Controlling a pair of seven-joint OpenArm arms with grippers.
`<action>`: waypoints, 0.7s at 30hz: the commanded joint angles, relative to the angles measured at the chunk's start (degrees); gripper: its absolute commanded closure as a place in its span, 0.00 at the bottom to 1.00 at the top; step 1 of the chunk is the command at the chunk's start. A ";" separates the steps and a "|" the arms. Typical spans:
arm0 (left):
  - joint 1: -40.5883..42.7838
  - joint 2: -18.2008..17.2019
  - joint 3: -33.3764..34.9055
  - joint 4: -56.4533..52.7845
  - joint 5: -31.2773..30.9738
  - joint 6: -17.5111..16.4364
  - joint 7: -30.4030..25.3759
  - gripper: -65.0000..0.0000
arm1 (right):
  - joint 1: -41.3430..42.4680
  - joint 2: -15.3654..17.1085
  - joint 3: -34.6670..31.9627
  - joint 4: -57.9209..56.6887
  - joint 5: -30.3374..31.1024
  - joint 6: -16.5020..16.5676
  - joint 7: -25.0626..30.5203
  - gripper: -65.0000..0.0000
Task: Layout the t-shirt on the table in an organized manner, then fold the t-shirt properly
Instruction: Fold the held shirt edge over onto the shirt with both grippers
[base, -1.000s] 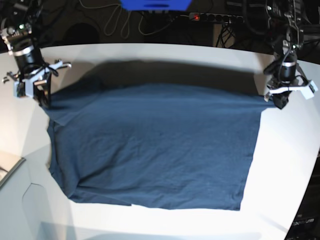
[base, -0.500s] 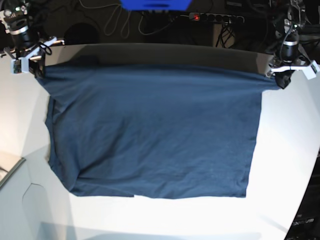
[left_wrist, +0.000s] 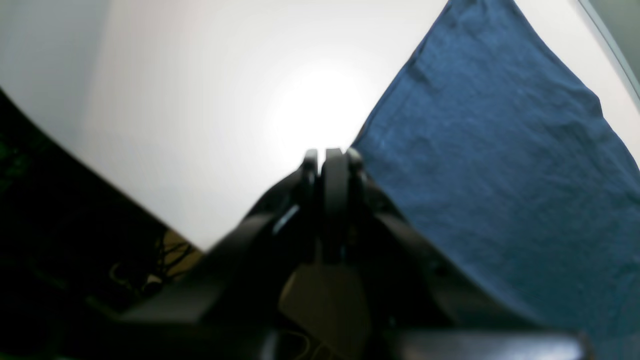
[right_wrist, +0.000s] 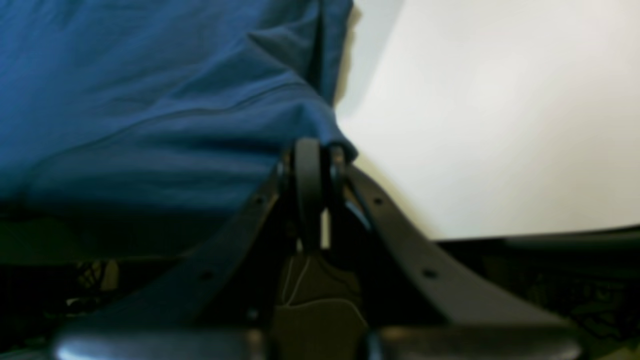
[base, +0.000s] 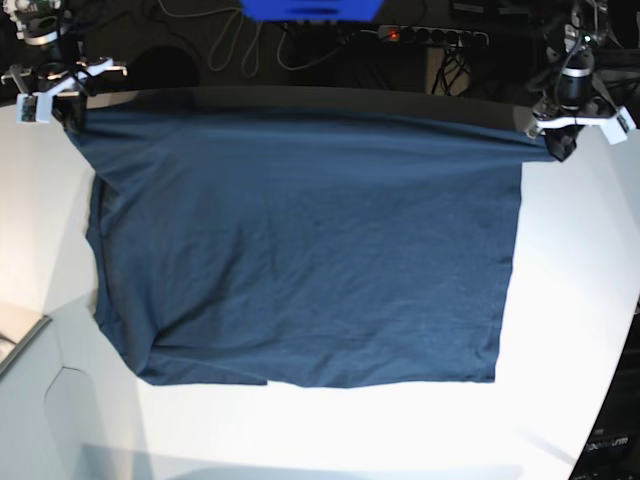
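Note:
The dark navy t-shirt (base: 300, 250) hangs stretched between my two grippers over the white table (base: 580, 330). Its far edge is lifted and taut near the table's back edge, and its near part lies on the table. My left gripper (base: 558, 148) is shut on the shirt's far right corner; in the left wrist view the gripper (left_wrist: 330, 160) pinches the shirt (left_wrist: 500, 165). My right gripper (base: 72, 112) is shut on the far left corner; in the right wrist view the gripper (right_wrist: 312, 150) holds bunched cloth (right_wrist: 150, 100).
A pale grey box corner (base: 15, 335) sits at the left edge. Cables and a power strip (base: 430, 35) lie on the dark floor behind the table. A blue object (base: 310, 8) is at the top centre.
Both grippers have moved toward the table's back edge, holding the shirt's far edge up and taut. The near hem has slid farther from the front edge.

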 joint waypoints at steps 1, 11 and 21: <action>-0.15 -0.15 -0.56 0.52 0.35 -0.35 -1.55 0.99 | -0.21 0.35 -0.33 0.05 0.70 0.82 1.56 1.00; -1.56 0.12 -0.21 -1.68 0.35 -0.35 -1.47 0.99 | 1.46 0.61 -0.85 -3.73 0.79 0.82 1.74 1.00; -7.98 0.03 -0.12 -1.77 0.44 -0.35 -1.11 0.99 | 8.41 0.79 -1.12 -2.41 0.70 0.82 1.65 1.00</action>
